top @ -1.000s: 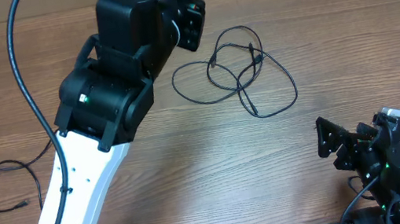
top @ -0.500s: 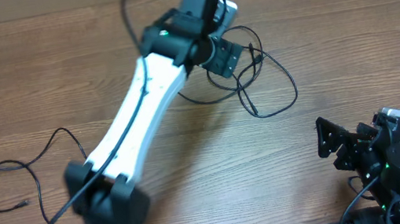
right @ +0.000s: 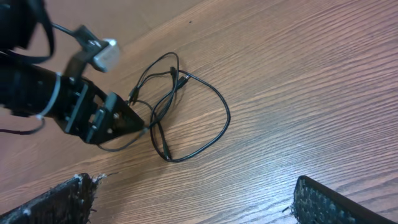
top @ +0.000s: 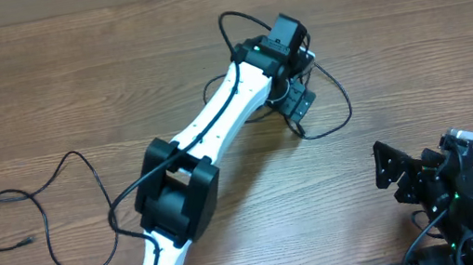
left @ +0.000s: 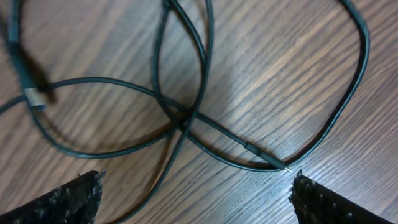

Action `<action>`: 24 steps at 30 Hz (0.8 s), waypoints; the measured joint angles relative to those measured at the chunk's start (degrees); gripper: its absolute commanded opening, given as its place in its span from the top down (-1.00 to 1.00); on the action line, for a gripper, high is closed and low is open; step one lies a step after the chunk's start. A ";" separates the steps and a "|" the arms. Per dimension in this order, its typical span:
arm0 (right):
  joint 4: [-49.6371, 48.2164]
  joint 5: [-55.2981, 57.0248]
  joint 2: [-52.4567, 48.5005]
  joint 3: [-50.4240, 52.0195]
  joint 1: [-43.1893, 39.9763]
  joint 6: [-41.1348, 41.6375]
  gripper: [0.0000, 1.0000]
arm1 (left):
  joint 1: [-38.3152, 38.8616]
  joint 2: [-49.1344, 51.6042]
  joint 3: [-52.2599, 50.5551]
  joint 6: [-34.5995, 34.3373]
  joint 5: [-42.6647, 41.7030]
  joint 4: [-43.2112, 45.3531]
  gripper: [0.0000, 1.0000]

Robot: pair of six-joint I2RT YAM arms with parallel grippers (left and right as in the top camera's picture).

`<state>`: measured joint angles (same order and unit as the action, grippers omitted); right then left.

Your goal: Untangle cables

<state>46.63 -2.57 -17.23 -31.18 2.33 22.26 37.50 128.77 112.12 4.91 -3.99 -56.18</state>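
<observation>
While your right gripper (right: 196,183) sits nearest, jaws spread and empty, one cable (top: 0,195) lies apart, off left. Farther out, the left gripper (left: 196,180) hovers wide open, empty, over the tangle (left: 183,121). Strands crossed; most untangling remains.

Brown wooden table (top: 42,86), its grain in long streaks across the top.

Fig. 1. Under my left gripper (top: 296,105), the thin black plug-ended cords (top: 349,104) lie looped on the brown wooden table (top: 68,73). Their crossing (left: 185,122) sits ahead of it, between the two fingers, and one plug tip (left: 277,164) lies just beside the right finger. A separate thin black cord (top: 1,194) lies well to its left. My right gripper (top: 393,170) stands well apart, to the right and nearer the base.
</observation>
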 measured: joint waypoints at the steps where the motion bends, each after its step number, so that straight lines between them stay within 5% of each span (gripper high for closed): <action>1: 0.02 0.04 0.00 0.00 0.00 -0.02 -1.00 | 0.11 0.55 0.00 0.22 -0.09 0.02 -0.93; 14: 0.76 0.02 0.00 0.00 0.00 0.00 -1.00 | 0.31 2.58 0.00 1.38 -0.09 2.56 -0.93; 20: 0.92 0.02 0.00 0.00 0.00 0.00 -1.00 | 0.31 4.39 0.00 1.62 -0.09 5.07 -0.71; 24: 0.92 0.04 0.00 0.00 0.00 0.00 -1.00 | 0.31 4.61 -0.02 1.70 -0.09 7.10 -0.82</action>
<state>47.55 -2.52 -17.23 -31.18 2.33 22.26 37.80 133.38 112.09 6.61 -4.08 -49.08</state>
